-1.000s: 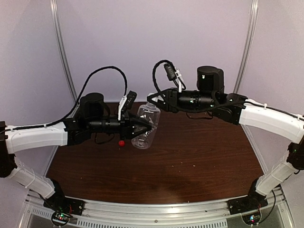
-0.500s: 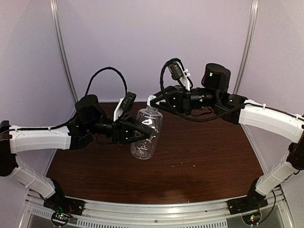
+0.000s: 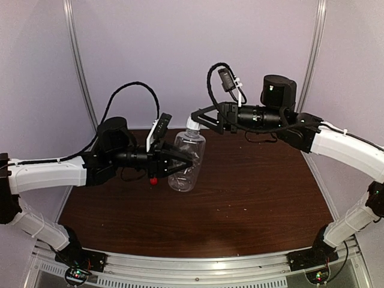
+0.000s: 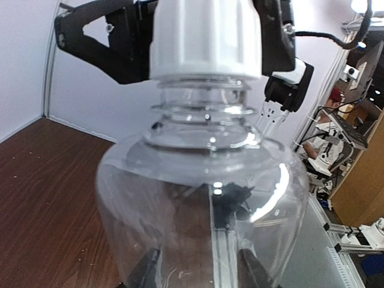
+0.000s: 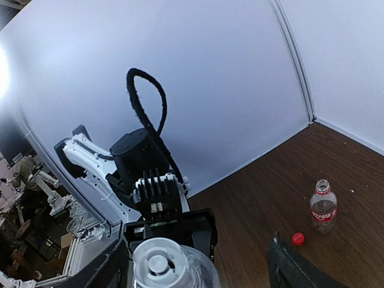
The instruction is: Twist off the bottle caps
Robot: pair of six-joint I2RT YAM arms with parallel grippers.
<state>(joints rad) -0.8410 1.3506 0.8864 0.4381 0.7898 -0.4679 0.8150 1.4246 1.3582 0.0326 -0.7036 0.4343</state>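
the left gripper (image 3: pixel 186 161) is clamped tight round the body of the wide clear bottle (image 3: pixel 183 181), holding it up off the table (image 5: pixel 270 204) with its neck uppermost. the white cap (image 3: pixel 192 124) sits on that neck, and the right gripper (image 3: pixel 193 119) is spread wide about it, one finger just beside the cap, the other well apart, gripping nothing. the small red-label bottle (image 5: pixel 324 207) stands open-necked on the table, the red cap (image 5: pixel 297 238) just beside it.
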